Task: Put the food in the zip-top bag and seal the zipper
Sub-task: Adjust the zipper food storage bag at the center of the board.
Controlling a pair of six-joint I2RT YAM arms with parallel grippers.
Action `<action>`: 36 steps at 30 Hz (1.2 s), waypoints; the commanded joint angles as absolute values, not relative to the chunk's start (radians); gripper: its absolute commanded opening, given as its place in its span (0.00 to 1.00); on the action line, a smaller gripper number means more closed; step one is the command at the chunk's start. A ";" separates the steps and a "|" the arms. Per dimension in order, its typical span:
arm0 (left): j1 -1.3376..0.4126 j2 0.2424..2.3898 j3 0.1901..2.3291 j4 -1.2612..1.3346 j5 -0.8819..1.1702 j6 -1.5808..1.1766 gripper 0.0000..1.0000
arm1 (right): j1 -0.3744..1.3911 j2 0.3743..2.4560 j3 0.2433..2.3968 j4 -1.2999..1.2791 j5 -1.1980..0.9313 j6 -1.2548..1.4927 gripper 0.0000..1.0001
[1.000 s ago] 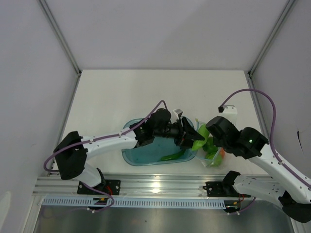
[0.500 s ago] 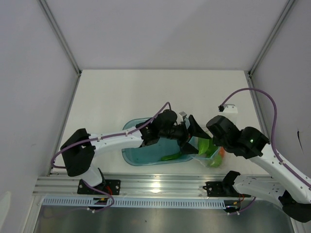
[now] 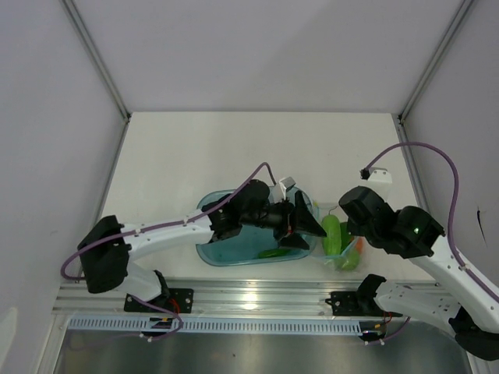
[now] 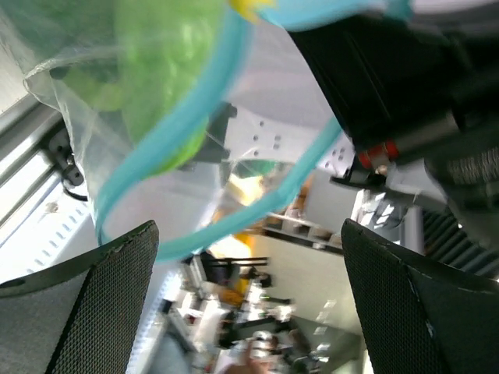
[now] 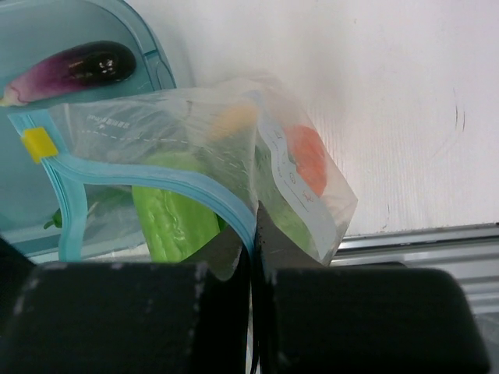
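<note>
Bag point(image 3: 341, 243) position: on the table just right of the tub point(image 3: 209, 248), mouth turned toward the tub. It already holds a cucumber point(image 5: 175, 214) and other produce.

Right gripper point(image 5: 253, 234): jaws together, clamped on the bag's mouth edge at one end of the zipper point(image 5: 156, 181). In the right wrist view the zipper runs from this pinch point leftward to a yellow tab point(image 5: 36, 145), and its two strips are parted, so the mouth is open.

Left gripper point(image 4: 249, 224): jaws fully apart and holding nothing. It hangs over the tub's right end with the open mouth directly ahead.

Remaining food: an eggplant point(image 5: 74, 66) and a chili point(image 3: 274, 252) lie in the tub. Both lie on the left gripper's side, away from the bag. The chili's long axis runs roughly along the tub's near wall.

Judgement: the left arm is the nearer arm for the next pick. It should reach back and down into the tub.
</note>
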State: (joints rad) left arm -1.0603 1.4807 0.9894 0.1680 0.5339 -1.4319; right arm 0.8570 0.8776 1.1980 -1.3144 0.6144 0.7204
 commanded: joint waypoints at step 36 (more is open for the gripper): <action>-1.071 1.575 1.347 -0.150 0.448 -0.969 0.01 | 0.678 0.890 1.230 -1.342 0.560 0.765 0.00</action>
State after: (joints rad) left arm -1.0649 1.5730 1.2415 -0.1898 0.3561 -0.9714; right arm 0.6846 0.8597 1.2152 -1.3197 0.4698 0.7219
